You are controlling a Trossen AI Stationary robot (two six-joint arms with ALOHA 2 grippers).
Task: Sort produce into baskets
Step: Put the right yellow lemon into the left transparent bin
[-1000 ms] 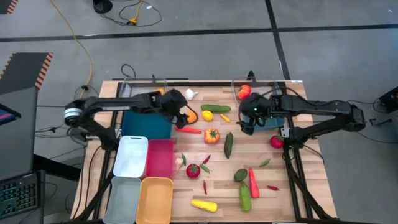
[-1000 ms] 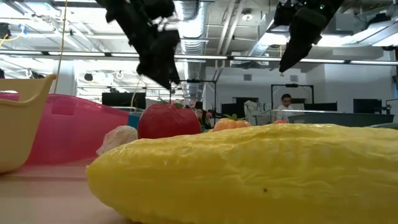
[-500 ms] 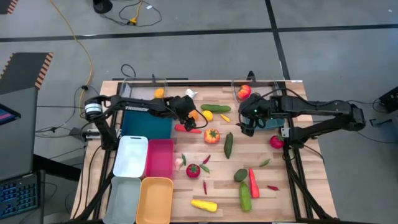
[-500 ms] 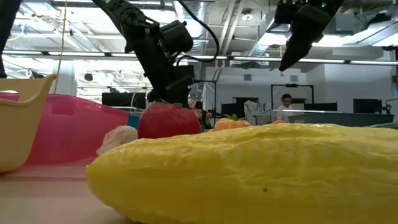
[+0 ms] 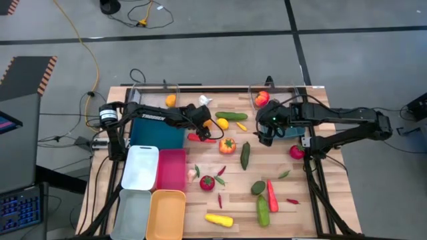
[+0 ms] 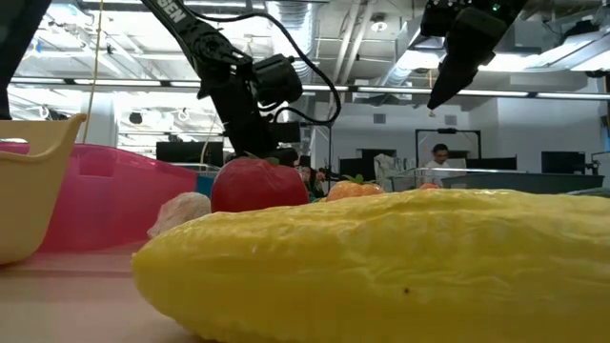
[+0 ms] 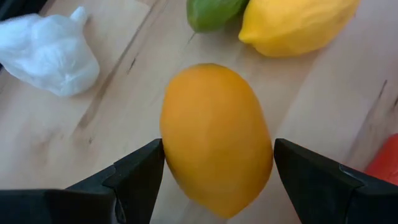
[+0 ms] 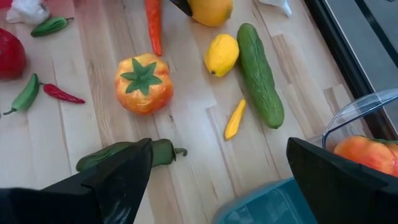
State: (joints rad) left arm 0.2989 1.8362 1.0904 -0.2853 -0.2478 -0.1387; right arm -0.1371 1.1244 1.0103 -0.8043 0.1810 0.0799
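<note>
- Between the left gripper's (image 7: pixel 214 186) two dark fingers (image 7: pixel 134 177) sits an orange fruit (image 7: pixel 214 140), egg-shaped and smooth. The fingers stand apart on either side of it, close to its flanks (contact cannot be confirmed), so the fruit reads as framed for a grasp, not yet clamped.
- Fruit rests on the wooden table (image 5: pixel 313 193), far side of the produce spread, near the dark blue basket (image 5: pixel 157 130). Approach appears to be from above, probably so the fingers can span its narrower width.
- Just beside it: a lemon (image 7: pixel 292 25), the tip of a green cucumber (image 7: pixel 211 12) and a white garlic (image 7: pixel 46 50), all apart from the fruit; fingers look clear of them.
- Right gripper (image 5: pixel 265 135) hangs above the table near the teal basket (image 8: pixel 273 205), fingers spread wide and holding nothing. Below it lie an orange pepper (image 8: pixel 143 84), a long dark green pepper (image 8: pixel 260 74) and a small yellow piece (image 8: pixel 234 119). It seems to be waiting.
- A clear basket (image 5: pixel 267 97) at the far edge already holds a red-orange fruit (image 5: pixel 262 98).
- White (image 5: pixel 141 167), red (image 5: pixel 172 169), grey-blue (image 5: pixel 134 212) and yellow (image 5: pixel 167 213) baskets sit grouped at the near left, none with produce visible.
- Most produce remains loose; judged early in the sort.
</note>
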